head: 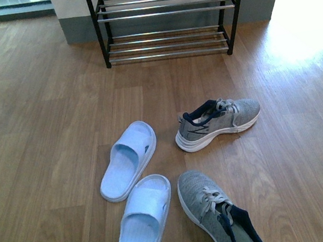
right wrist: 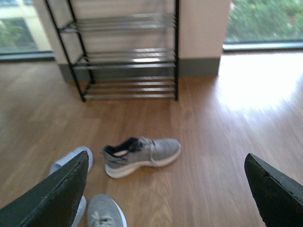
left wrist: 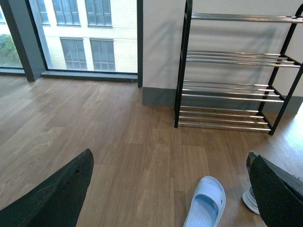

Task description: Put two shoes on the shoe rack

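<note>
Presently far shoe (head: pixel 217 121), near shoe (head: pixel 215 213) on floor (head: pixel 39 115), well apart from rack (head: pixel 162 20). Left gripper (left wrist: pixel 169 158), right gripper (right wrist: pixel 166 158) spread wide. Shoe markings too small to read.

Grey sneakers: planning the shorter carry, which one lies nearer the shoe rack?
The sideways sneaker with its toe pointing right, mid-floor; the other sneaker sits at the front view's bottom edge beside a pale slide.

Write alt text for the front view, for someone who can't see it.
The far grey sneaker lies mid-floor, toe pointing right, and the near grey sneaker sits at the bottom edge, both on the wooden floor short of the black shoe rack. Pale blue slides lie to their left; the rack's visible tiers hold no shoes.
</note>
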